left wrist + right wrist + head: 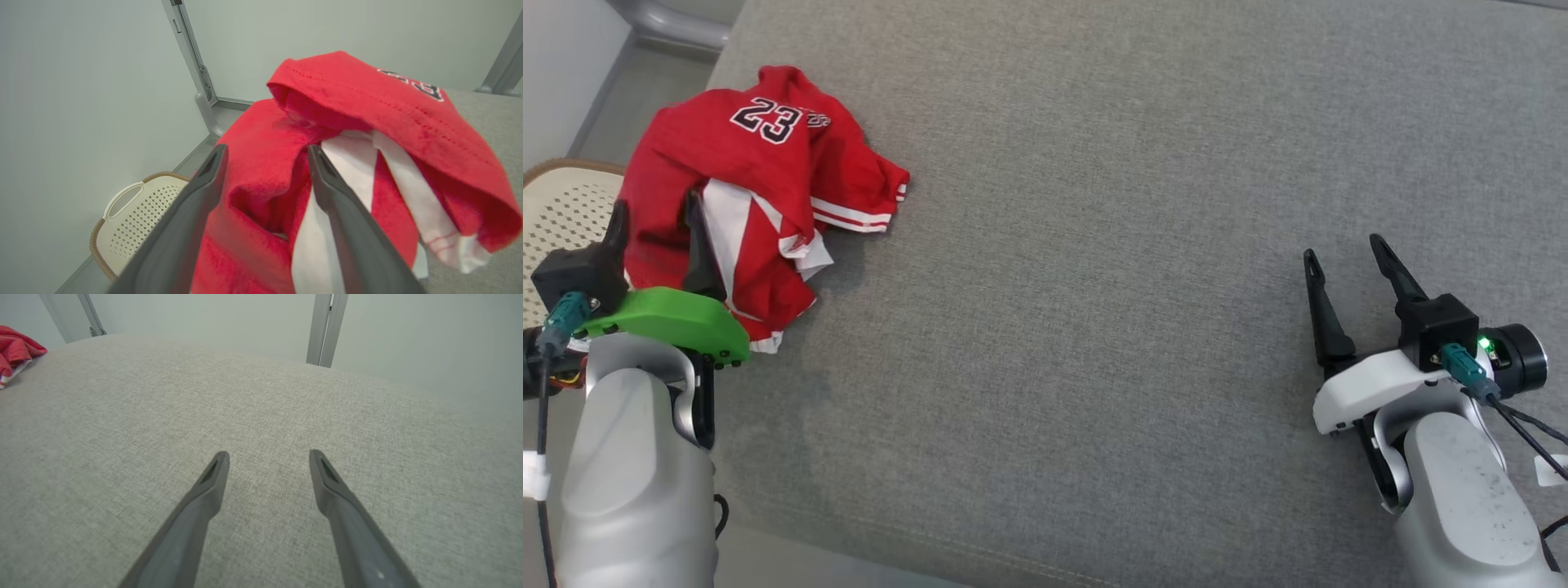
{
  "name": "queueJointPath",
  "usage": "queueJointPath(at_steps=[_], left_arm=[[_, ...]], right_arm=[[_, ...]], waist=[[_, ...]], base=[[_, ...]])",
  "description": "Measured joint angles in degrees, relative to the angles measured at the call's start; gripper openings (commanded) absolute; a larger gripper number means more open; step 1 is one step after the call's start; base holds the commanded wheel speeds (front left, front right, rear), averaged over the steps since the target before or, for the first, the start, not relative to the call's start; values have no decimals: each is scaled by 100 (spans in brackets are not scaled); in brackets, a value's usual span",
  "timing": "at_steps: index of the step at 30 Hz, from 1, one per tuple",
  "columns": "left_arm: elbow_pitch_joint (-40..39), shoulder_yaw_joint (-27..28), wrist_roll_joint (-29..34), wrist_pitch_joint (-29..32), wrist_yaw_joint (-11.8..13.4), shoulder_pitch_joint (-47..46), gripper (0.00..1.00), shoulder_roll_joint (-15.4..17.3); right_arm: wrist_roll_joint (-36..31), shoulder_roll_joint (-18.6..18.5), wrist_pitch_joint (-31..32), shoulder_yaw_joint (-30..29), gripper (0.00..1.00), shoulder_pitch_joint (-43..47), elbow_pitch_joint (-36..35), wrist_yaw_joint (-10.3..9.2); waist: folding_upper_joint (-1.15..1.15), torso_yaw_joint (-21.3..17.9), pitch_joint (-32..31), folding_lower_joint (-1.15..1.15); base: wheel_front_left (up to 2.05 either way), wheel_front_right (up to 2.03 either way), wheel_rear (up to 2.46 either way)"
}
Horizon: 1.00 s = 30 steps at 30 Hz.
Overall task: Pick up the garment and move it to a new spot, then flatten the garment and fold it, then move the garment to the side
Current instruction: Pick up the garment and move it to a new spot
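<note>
One garment [760,180] is recorded: a red jersey with white trim, the number 23 showing on top. It lies crumpled in a heap on the grey surface [1094,245], near the far left corner, and its left part covers the left edge.

Two grippers are noted. The left gripper [657,204] is at the near side of the heap with its two fingers spread apart; in the left wrist view a red fold is seen between them and a white panel beside the right one. No cloth is clamped; whether the fingers touch it cannot be told. The right gripper [1343,247] is also released, fingers apart, above bare surface near the right edge, well apart from the garment.

One cream perforated basket [564,212] with a brown rim is seen on the floor off the left edge, just beside the left gripper.
</note>
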Motion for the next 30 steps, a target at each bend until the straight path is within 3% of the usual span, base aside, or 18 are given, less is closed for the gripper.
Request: queueJointPath(at_steps=[5,10,11,12,13,19,30], left_arm=[[760,34,131,-1,89,-426,100,283],[1441,55,148,-1,291,-706,100,314],[1514,54,155,-1,312,-731,47,326],[1553,56,157,-1,354,-743,12,342],[1585,62,157,-1,385,-756,0,359],[1194,-19,229,0,452,-766,0,382],[55,-564,435,0,151,-725,0,14]], right_arm=[[9,0,-1,11,100,-155,-56,0],[69,26,-13,-40,100,-243,-63,1],[76,41,-14,-36,100,-246,-60,1],[91,58,-18,-31,100,-248,-59,1],[97,73,-18,-25,100,-251,-57,1],[161,138,-18,-43,100,-250,51,1],[383,319,-10,26,100,-103,225,1]], waist=[[0,-253,235,0],[0,-453,439,0],[0,-484,460,0],[0,-520,478,0],[0,-552,490,0],[0,-595,374,0],[0,-697,-131,0]], base=[[0,0,0],[0,0,0],[0,0,0],[0,0,0],[0,0,0],[0,0,0],[0,0,0]])
